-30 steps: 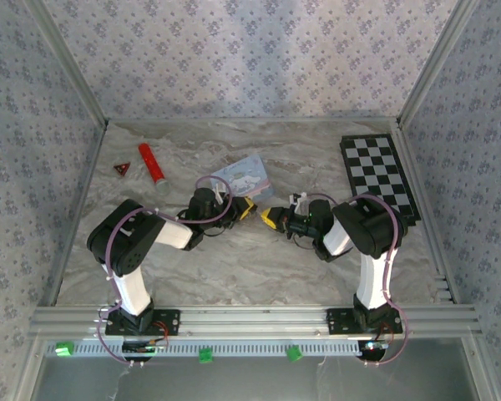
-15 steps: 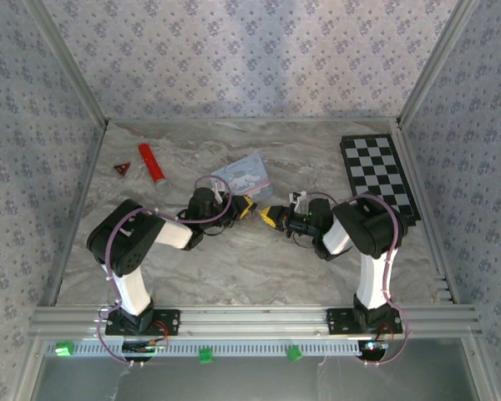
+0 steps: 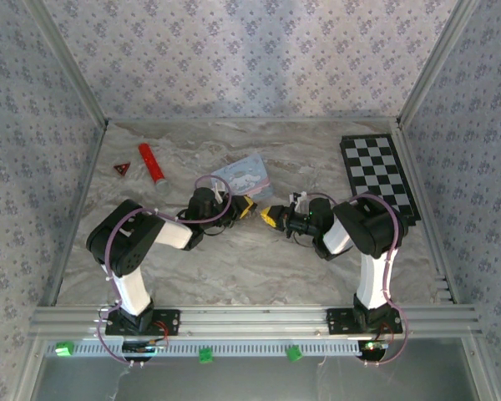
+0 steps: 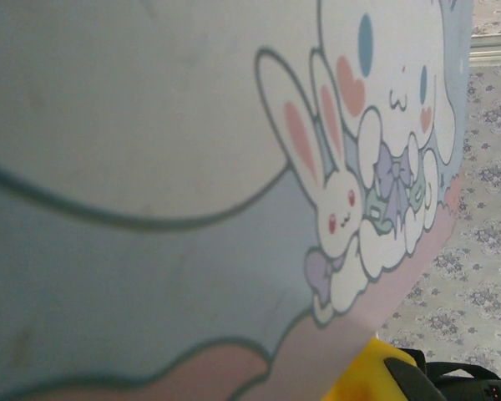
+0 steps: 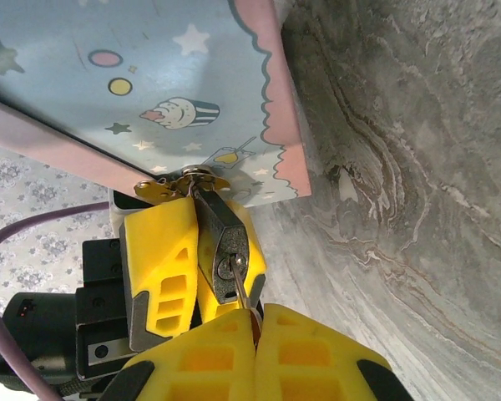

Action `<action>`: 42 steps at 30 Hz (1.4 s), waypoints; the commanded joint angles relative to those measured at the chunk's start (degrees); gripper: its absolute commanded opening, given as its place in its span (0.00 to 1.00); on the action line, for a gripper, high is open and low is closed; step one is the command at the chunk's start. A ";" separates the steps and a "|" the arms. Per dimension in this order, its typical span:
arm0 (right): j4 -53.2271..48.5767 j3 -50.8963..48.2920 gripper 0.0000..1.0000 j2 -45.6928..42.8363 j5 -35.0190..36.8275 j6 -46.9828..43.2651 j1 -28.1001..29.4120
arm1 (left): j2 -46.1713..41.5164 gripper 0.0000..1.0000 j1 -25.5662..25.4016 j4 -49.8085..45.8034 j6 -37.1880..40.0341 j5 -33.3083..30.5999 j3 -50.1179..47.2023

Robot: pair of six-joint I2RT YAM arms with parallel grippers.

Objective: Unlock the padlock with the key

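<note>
**Key Seated in Padlock; Both Claws Engaged**

In the top view, the left gripper [image 3: 246, 206] and the right gripper [image 3: 270, 217] are found tip to tip near the middle of the grey marbled table [image 3: 234, 259]. They are placed just in front of the pale blue and pink cartoon-printed tin [image 3: 244, 175]. The task's things are too small to be made out in this view.

In the right wrist view, the small dark squarish metal padlock [image 5: 222, 246] is seen hooked by its shackle through a brass hasp [image 5: 184, 181] at the pink edge of the tin. The padlock body is clamped between the yellow fingers [image 5: 159, 251] of the left gripper, one on each side. The thin metal key [image 5: 244, 292] is seated in the keyhole at the padlock's free end. A short length of its blade is exposed, and its head is pinched between the two yellow pads of the right gripper, which are pressed together with no gap visible. Whether the shackle is released cannot be told.

In the left wrist view, the tin's printed face, with a white rabbit figure, is recorded at close range.

Well apart from the work, a red cylinder with a white tip [image 3: 152, 164] and a small red triangle [image 3: 122, 169] are noted at the far left. A black-and-white chequered board [image 3: 378, 175] is noted along the right side.
</note>
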 commanded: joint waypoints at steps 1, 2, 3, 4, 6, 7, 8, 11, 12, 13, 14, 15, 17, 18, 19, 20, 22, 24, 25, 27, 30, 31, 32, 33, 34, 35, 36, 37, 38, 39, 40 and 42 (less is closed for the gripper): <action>1.23 2.40 0.00 -0.30 -0.02 1.51 -0.29 | -2.65 0.03 -2.62 3.06 -0.50 5.52 2.22; 1.24 2.61 0.00 -0.33 -0.11 1.52 -0.31 | -2.89 0.03 -2.81 2.93 -0.58 5.55 2.36; 1.24 2.67 0.00 -0.32 -0.13 1.38 -0.30 | -3.13 0.03 -2.95 2.84 -0.63 5.53 2.50; 1.24 2.87 0.00 -0.22 -0.20 1.16 -0.27 | -3.42 0.03 -3.08 2.75 -0.67 5.61 2.59; 1.23 2.94 0.00 -0.06 -0.22 0.61 -0.20 | -4.03 0.03 -3.26 2.01 -0.38 5.62 2.86; 1.23 3.14 0.00 0.05 -0.22 0.37 -0.17 | -4.28 0.03 -3.34 1.43 -0.17 5.62 2.96; 1.18 3.31 0.00 0.13 -0.27 0.07 -0.06 | -4.54 0.03 -3.36 0.90 0.09 5.62 3.13; 1.20 3.69 0.00 0.06 -0.07 -0.95 0.34 | -4.96 0.02 -3.54 0.04 0.38 5.51 3.27; 1.22 3.76 0.00 -0.03 0.00 -1.49 0.45 | -4.87 0.02 -3.58 -0.02 0.38 5.53 3.34; 1.19 3.79 0.00 -0.17 0.04 -1.84 0.47 | -4.85 0.02 -3.62 0.01 0.38 5.53 3.40; 1.23 3.69 0.00 -0.36 0.16 -2.24 0.49 | -4.72 0.02 -3.62 -0.06 0.38 5.53 3.40; 1.23 3.64 0.00 -0.61 0.26 -2.57 0.48 | -4.60 0.03 -3.58 -0.23 0.43 5.53 3.49; 1.24 3.43 0.00 -1.04 0.39 -3.19 0.57 | -4.27 0.03 -3.62 -0.50 0.56 5.53 3.56; 1.21 3.32 0.00 -1.26 0.48 -3.38 0.59 | -4.08 0.03 -3.61 -0.50 0.64 5.53 3.58; 1.23 3.14 0.00 -1.48 0.57 -3.54 0.53 | -3.78 0.03 -3.62 -0.50 0.64 5.48 3.66; 1.19 2.99 0.00 -1.60 0.63 -3.65 0.52 | -3.51 0.03 -3.68 -0.50 0.60 5.59 3.67; 1.23 2.74 0.00 -1.75 0.57 -3.83 0.55 | -2.96 0.03 -3.77 -0.43 0.65 5.83 3.83; 1.24 2.65 0.00 -1.88 0.49 -3.89 0.59 | -2.36 0.03 -3.84 -0.09 0.47 6.10 3.98; 1.23 2.72 0.00 -1.88 0.48 -3.89 0.62 | -2.09 0.03 -3.96 0.14 0.31 6.30 3.93; 1.17 2.63 0.00 -1.97 0.48 -3.57 0.44 | -1.78 0.04 -4.05 0.46 0.12 6.45 3.80; 1.24 2.80 0.00 -2.27 0.40 -3.55 0.35 | -1.78 0.08 -4.08 0.40 0.20 6.25 3.34; 1.22 2.81 0.00 -2.33 0.40 -3.49 0.49 | -1.78 0.09 -4.11 0.30 0.23 6.15 3.23; 1.17 2.87 0.00 -2.40 0.40 -3.56 0.61 | -1.71 0.12 -4.15 0.05 0.38 5.94 3.23; 1.24 2.90 0.00 -2.41 0.31 -3.56 0.79 | -1.65 0.13 -4.14 -0.23 0.51 5.73 3.21; 1.24 2.90 0.00 -2.33 0.31 -3.58 0.94 | -1.54 0.13 -4.14 -0.32 0.60 5.63 3.23; 1.24 2.74 0.00 -2.24 0.39 -3.58 1.21 | -1.36 0.15 -4.15 -0.36 0.65 5.53 3.23; 1.19 2.64 0.00 -2.15 0.46 -3.67 1.38 | -1.19 0.16 -4.13 -0.41 0.64 5.31 3.31; 1.23 2.43 0.00 -2.06 0.48 -3.86 1.61 | -1.04 0.16 -4.08 -0.48 0.62 5.14 3.31; 1.23 2.16 0.00 -1.97 0.64 -3.96 1.67 | -0.78 0.17 -4.06 -0.43 0.64 5.01 3.40; 1.23 1.95 0.00 -1.91 0.66 -4.05 1.80 | -0.54 0.17 -4.04 -0.42 0.57 4.90 3.48; 1.17 1.77 0.00 -1.88 0.75 -4.21 1.89 | -0.31 0.18 -3.97 -0.37 0.49 4.91 3.49; 1.22 1.34 0.00 -1.96 0.92 -4.35 2.03 | 0.06 0.19 -3.88 -0.07 0.30 4.74 3.58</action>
